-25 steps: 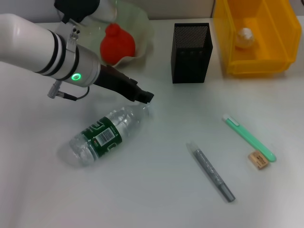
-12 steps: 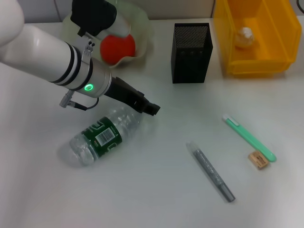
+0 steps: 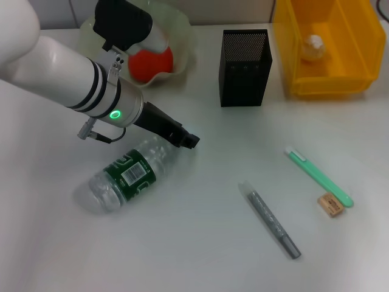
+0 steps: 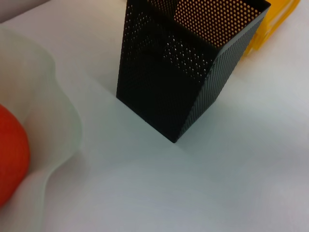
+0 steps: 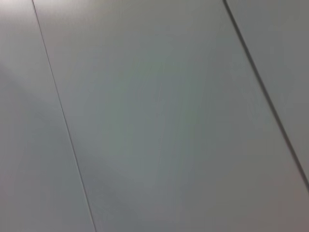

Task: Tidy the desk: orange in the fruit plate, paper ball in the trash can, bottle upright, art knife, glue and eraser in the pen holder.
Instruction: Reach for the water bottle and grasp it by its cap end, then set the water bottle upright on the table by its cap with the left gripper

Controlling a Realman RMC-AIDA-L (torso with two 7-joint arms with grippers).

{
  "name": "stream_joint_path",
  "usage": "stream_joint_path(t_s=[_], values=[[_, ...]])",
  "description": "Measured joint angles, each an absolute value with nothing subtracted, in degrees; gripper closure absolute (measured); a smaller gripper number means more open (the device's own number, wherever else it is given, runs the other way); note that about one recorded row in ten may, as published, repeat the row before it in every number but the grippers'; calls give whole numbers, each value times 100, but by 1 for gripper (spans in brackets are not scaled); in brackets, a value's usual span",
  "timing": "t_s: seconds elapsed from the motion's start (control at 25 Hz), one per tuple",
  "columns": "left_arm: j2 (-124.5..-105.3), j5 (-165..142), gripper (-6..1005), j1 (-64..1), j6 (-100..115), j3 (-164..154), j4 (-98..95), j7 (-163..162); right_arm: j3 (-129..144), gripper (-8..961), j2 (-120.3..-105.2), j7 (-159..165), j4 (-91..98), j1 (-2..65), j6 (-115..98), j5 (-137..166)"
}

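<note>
The bottle (image 3: 130,173) lies on its side at the table's left middle, cap end pointing to the back right. My left gripper (image 3: 185,139) is low at that cap end and hides the cap. The orange (image 3: 152,63) lies in the fruit plate (image 3: 182,38) at the back left; both also show in the left wrist view, orange (image 4: 12,159) and plate (image 4: 55,111). The paper ball (image 3: 313,44) lies in the trash can (image 3: 358,55). The pen holder (image 3: 244,67) stands at the back middle. The green art knife (image 3: 319,176), grey glue stick (image 3: 270,220) and eraser (image 3: 330,204) lie on the table at right.
The left wrist view shows the pen holder (image 4: 183,72) close by and a corner of the yellow trash can (image 4: 275,19) behind it. My left arm (image 3: 67,79) stretches over the table's left side. The right wrist view shows only grey panels.
My left gripper has moved down and to the right, onto the bottle's cap end, then back a little. The bottle and the other things have not moved.
</note>
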State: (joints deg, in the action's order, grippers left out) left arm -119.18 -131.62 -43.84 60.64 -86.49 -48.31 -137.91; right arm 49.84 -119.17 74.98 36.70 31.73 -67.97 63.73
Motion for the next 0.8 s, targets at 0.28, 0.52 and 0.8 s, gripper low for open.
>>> stream_joint_path(t_s=[0.28, 0.52, 0.8], values=[[-11918, -13220, 542, -4396, 6015, -8659, -4705, -13747, 5010, 222, -11914, 7497, 3562, 3181, -6895, 6390], [-11908, -13178, 549, -4336, 6099, -8635, -4795, -13750, 5010, 222, -11910, 7497, 3559, 3162, -6979, 6373], [-11856, -12674, 532, -3688, 6574, -7953, -5812, -13353, 5010, 223, -11909, 7498, 3559, 3171, -7000, 6370]])
